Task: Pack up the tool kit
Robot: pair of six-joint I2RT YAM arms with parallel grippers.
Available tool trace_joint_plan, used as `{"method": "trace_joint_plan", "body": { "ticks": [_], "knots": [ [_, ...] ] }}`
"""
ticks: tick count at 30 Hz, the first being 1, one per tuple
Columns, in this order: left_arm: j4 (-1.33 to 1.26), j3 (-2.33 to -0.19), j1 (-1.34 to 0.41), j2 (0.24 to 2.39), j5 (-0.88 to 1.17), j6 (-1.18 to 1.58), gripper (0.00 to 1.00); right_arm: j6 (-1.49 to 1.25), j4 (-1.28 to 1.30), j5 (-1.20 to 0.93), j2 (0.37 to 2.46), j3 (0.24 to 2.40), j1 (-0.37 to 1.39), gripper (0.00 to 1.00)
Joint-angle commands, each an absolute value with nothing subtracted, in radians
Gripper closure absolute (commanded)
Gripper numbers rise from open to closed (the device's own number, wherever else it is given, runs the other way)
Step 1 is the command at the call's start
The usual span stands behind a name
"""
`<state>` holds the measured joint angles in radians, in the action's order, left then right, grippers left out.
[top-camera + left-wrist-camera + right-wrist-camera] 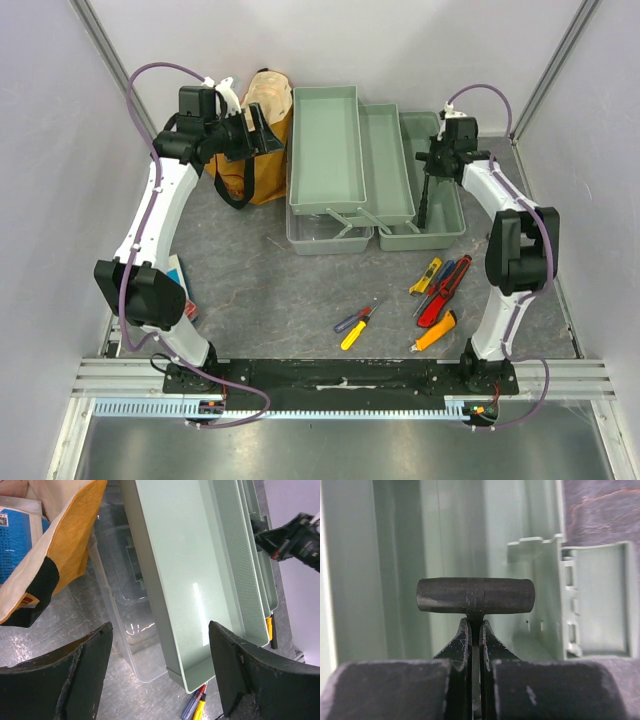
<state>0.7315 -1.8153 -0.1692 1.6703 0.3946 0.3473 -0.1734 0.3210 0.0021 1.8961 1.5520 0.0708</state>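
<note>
The pale grey-green toolbox (pixel 325 140) stands open at the back, its trays fanned out and its clear lid (pixel 320 235) at the front. My right gripper (pixel 437 158) is shut on the black hammer (pixel 426 200) and holds it over the box's right compartment. In the right wrist view the hammer head (pixel 475 595) sits just past my shut gripper (pixel 475 630), above the green box (pixel 395 580). My left gripper (pixel 265 130) is open and empty between the bag and the left tray. In its wrist view it (pixel 160 665) hangs over the tray (pixel 185 580) and lid (pixel 120 605).
Several loose tools lie on the table in front: a yellow screwdriver, a blue-and-red screwdriver, a red-handled tool (pixel 445 290), an orange one (pixel 435 332), a yellow one (pixel 425 275). A mustard-yellow bag (pixel 262 140) stands left of the box. A red-blue booklet (pixel 180 285) lies by the left arm.
</note>
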Motion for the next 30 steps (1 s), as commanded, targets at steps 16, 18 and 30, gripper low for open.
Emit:
{"method": "trace_joint_plan", "body": {
  "ticks": [16, 18, 30],
  "knots": [
    [0.732, -1.852, -0.166, 1.634, 0.374, 0.397, 0.18, -0.225, 0.235, -0.182, 2.167, 1.675, 0.126, 0.99],
    [0.732, -1.852, -0.166, 1.635, 0.373, 0.399, 0.18, -0.241, 0.238, -0.189, 2.177, 1.675, 0.126, 0.94],
    [0.733, -1.847, -0.164, 1.628, 0.379, 0.385, 0.19, -0.313, 0.330, -0.092, 2.157, 1.703, 0.126, 0.59]
  ]
}}
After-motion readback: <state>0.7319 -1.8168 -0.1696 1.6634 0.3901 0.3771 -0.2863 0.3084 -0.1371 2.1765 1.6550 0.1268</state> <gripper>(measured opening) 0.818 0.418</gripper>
